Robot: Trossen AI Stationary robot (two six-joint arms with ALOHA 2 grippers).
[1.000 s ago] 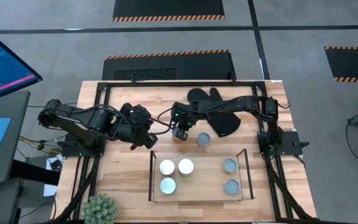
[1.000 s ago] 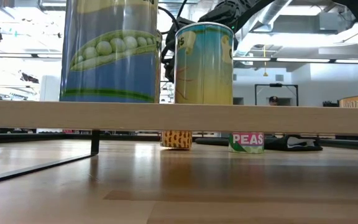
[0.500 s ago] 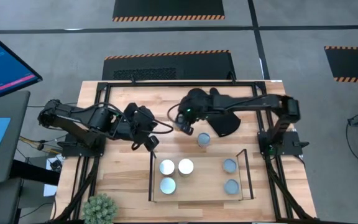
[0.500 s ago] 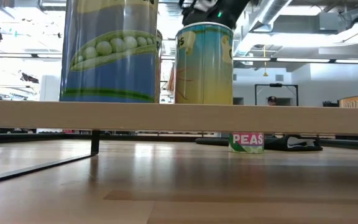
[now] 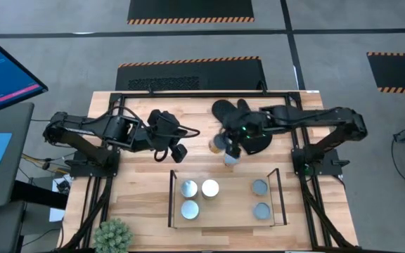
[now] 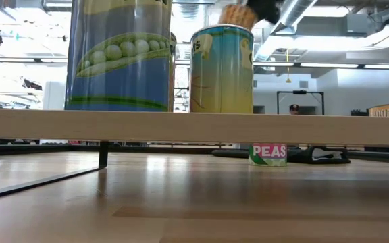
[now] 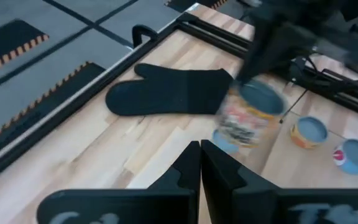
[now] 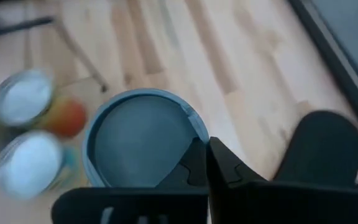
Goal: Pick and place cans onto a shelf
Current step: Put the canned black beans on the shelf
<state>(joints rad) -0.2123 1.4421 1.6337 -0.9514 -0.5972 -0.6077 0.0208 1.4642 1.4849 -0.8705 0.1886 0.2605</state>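
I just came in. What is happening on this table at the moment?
The right hand holds a yellow-labelled can in the air above the table, in front of the black mitt. The shelf already carries five cans, three at one end and two at the other. A PEAS can stands on the table behind the shelf. The left hand waits, shut and empty, over the table's left side.

Even bright light; wrist views motion-blurred, low view backlit by ceiling lights
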